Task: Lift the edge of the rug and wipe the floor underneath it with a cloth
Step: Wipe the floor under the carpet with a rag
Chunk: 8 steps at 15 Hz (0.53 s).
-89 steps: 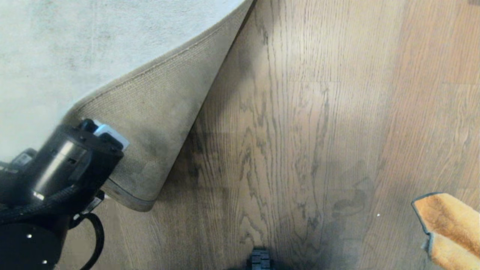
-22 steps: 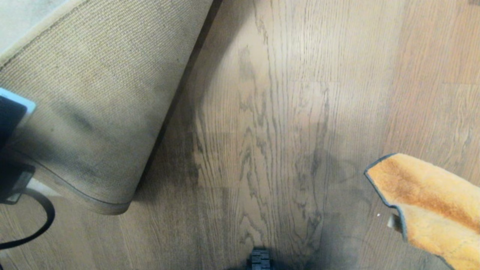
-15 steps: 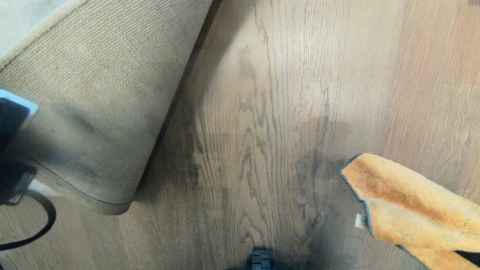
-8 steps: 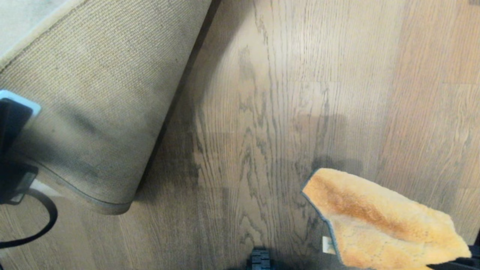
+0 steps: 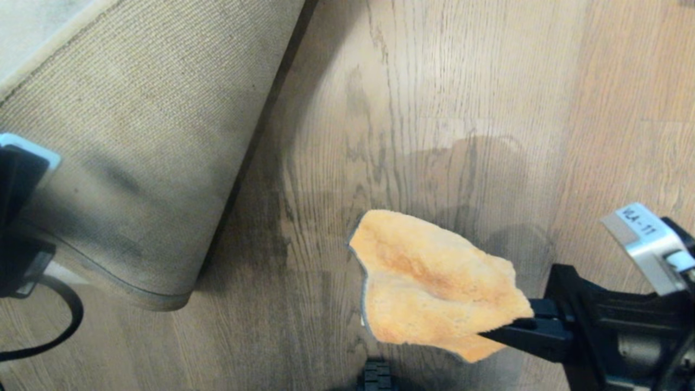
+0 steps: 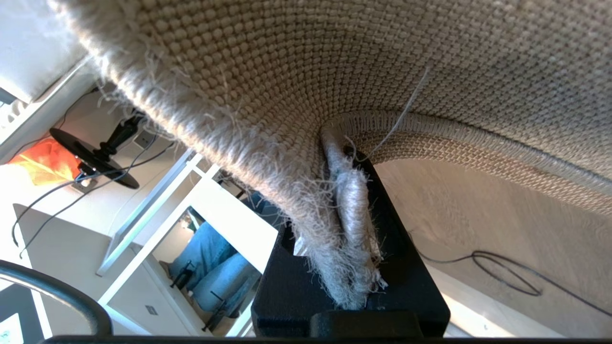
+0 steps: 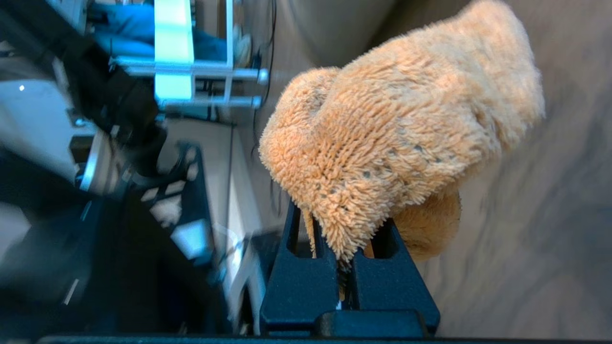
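Head view shows the rug edge [image 5: 108,271] lifted and folded back at the left, its woven tan backing turned up toward the camera and a strip of the pale pile top showing at the far left corner. The left gripper [image 6: 351,229] sits at the near left border of the scene; in the left wrist view its two black fingers [image 6: 401,267] are closed tight on the frayed border of the rug, with loose threads sticking out between them. A black cable [image 5: 59,331] loops from the left arm beside the raised fold.

The floor [image 5: 412,98] runs across the middle and right, brown planks with darker grey streaks. The strip beside the lifted rug lies in its shadow.

The right gripper [image 5: 507,330] reaches in from the near right, its black fingers [image 5: 543,334] pointing left and pinched shut on the near right corner of the cloth [image 5: 429,282]. The orange-yellow cloth hangs out from the fingertips toward the left, over the floor in the near middle of the scene, well apart from the rug. Its shadow falls on the planks farther off and to the right. The cloth is held clear of the floor. In the right wrist view the fluffy cloth bunches over the closed fingertips, a fold of it wedged between them.

A silver block with a white label [image 5: 643,225] sits on top of the right arm, at the right side of the scene.
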### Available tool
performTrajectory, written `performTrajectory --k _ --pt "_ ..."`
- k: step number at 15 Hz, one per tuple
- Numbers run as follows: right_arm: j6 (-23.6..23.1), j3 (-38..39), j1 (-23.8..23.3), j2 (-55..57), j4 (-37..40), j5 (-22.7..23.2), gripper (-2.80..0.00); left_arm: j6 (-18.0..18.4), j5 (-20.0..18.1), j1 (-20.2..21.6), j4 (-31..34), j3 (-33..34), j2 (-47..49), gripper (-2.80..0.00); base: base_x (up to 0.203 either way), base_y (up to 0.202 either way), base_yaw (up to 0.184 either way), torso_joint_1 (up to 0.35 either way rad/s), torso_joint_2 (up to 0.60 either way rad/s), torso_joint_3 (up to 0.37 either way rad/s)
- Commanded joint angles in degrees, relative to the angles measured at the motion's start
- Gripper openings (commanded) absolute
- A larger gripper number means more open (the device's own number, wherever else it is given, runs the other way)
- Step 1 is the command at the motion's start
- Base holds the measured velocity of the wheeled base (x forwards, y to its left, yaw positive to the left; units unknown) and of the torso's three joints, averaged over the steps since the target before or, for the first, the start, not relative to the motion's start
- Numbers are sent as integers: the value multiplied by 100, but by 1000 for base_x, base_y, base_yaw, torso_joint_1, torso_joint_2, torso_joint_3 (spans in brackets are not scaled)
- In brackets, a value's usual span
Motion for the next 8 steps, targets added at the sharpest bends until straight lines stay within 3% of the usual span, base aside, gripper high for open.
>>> performTrajectory --k 1,4,8 --pt "-11 -388 379 710 -182 -128 -280 8 42 -1 13 80 9 -280 0 0 0 0 0 0" --pt "-165 -892 829 1147 -221 -609 -280 8 40 -1 13 57 25 -280 0 0 0 0 0 0" --pt "-316 -973 1722 1496 -213 -1308 -280 8 42 -1 13 49 43 -280 0 0 0 0 0 0"
